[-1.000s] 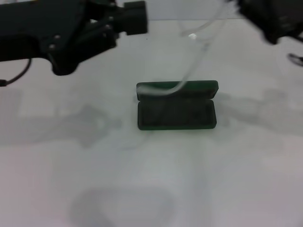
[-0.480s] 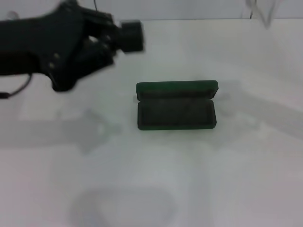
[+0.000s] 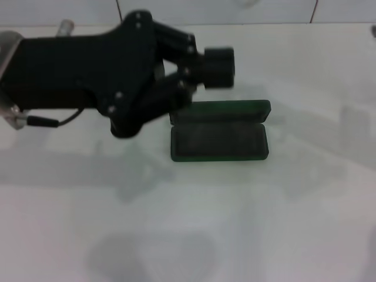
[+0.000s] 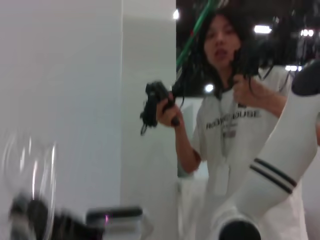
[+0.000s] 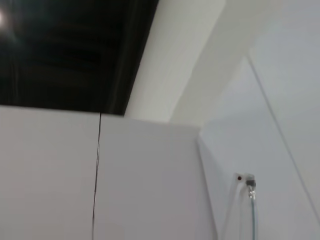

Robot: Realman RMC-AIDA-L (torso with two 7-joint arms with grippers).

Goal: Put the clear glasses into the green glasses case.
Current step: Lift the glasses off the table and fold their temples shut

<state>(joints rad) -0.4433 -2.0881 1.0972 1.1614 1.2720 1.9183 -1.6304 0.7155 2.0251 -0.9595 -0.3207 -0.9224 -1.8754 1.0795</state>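
Nearest you in the head view is the white table [image 3: 194, 235]. Further in, at its middle, the green glasses case [image 3: 219, 141] lies open: the dark-lined tray faces up with nothing in it, and the lid stands upright along its far edge. Just beyond the case and toward your left, the left gripper [image 3: 218, 67] hangs above the table, its black body overlapping the case's far left corner. It is nearly closed, and nothing shows in its grasp.

The clear glasses [image 4: 27, 167] show in both wrist views, in the left one as a smeared transparent curve raised in the air, well away from the case. The dark shape beneath them is the right gripper.

Farther back in the left wrist view are a white robot arm [image 4: 272, 160] with dark stripes and a person [image 4: 230, 105] holding a black controller.

The right gripper shows blurred at the lower left of the left wrist view.
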